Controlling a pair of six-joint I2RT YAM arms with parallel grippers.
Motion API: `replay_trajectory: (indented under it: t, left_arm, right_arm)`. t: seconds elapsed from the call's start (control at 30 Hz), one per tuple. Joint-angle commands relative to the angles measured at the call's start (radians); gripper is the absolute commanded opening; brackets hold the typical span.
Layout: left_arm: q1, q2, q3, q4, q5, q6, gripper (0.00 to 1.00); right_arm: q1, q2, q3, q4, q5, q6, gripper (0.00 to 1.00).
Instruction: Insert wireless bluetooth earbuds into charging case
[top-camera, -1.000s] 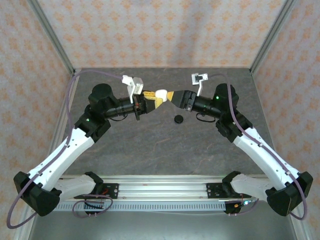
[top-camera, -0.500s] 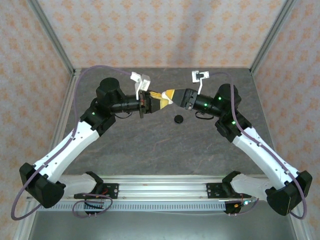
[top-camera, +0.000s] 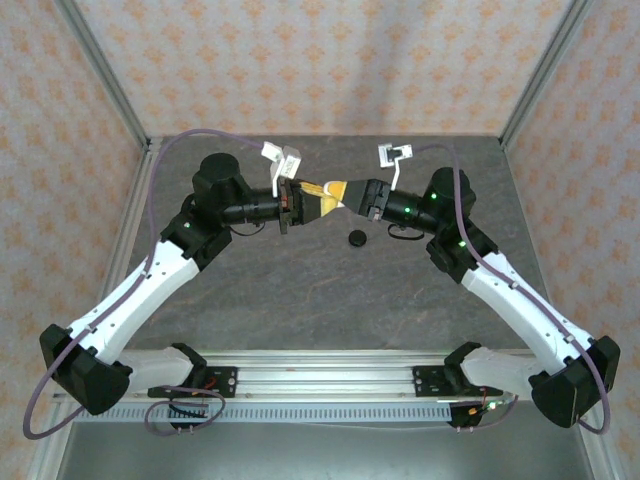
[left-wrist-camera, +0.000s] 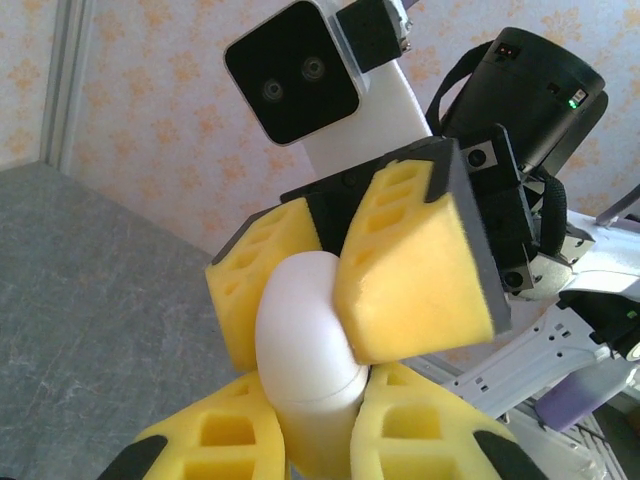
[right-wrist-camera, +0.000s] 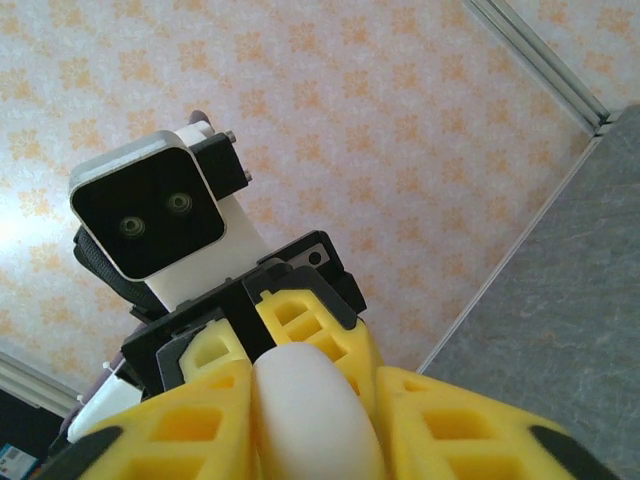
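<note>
The white charging case (left-wrist-camera: 300, 330) is held in the air above the middle of the table, between both grippers. My left gripper (left-wrist-camera: 315, 405) is shut on its lower part, the yellow pads pressing on both sides. My right gripper (right-wrist-camera: 315, 405) comes from the opposite side and is shut on the case (right-wrist-camera: 315, 415) at its rounded upper part. In the top view the left gripper (top-camera: 315, 197) and the right gripper (top-camera: 338, 191) meet tip to tip, and their pads cover the case. The case is closed, with its seam showing. The earbuds are out of view.
A round flat black disc (top-camera: 354, 238) lies on the grey table (top-camera: 300, 290) just in front of the grippers. Patterned walls and metal frame posts enclose the back and sides. Both arms reach inward from the near rail.
The left arm has swung inward and the grippers have drawn together. The right gripper's jaws have closed onto the case, which showed white between them earlier and is now covered.
</note>
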Motion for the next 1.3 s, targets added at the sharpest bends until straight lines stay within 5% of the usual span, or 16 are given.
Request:
replay_trajectory:
  t: [0.0, 0.2, 0.3, 0.63, 0.73, 0.93, 1.27]
  left_arm:
    - [0.009, -0.005, 0.029, 0.019, 0.001, 0.004, 0.00]
    - [0.009, -0.022, 0.017, -0.034, -0.076, 0.048, 0.05]
    - [0.011, -0.041, 0.007, -0.091, -0.156, 0.089, 0.37]
    - [0.022, -0.085, 0.018, -0.325, -0.406, 0.220, 1.00]
    - [0.030, -0.092, 0.038, -0.426, -0.549, 0.245, 1.00]
    - [0.057, -0.085, 0.063, -0.596, -0.773, 0.256, 1.00]
    - [0.168, -0.042, -0.039, -0.581, -0.779, 0.227, 1.00]
  right_arm:
    - [0.004, 0.002, -0.007, 0.039, 0.000, 0.008, 0.24]
    - [0.004, 0.010, -0.002, 0.025, 0.043, 0.024, 0.16]
    - [0.004, 0.011, 0.005, -0.020, 0.096, 0.017, 0.15]
    - [0.003, 0.053, 0.046, -0.263, 0.290, 0.003, 0.15]
    - [0.003, 0.132, 0.071, -0.352, 0.313, 0.007, 0.16]
    - [-0.009, 0.383, 0.071, -0.216, 0.201, 0.134, 0.15]
    - [-0.019, 0.909, 0.395, -0.251, 0.079, 0.171, 0.13]
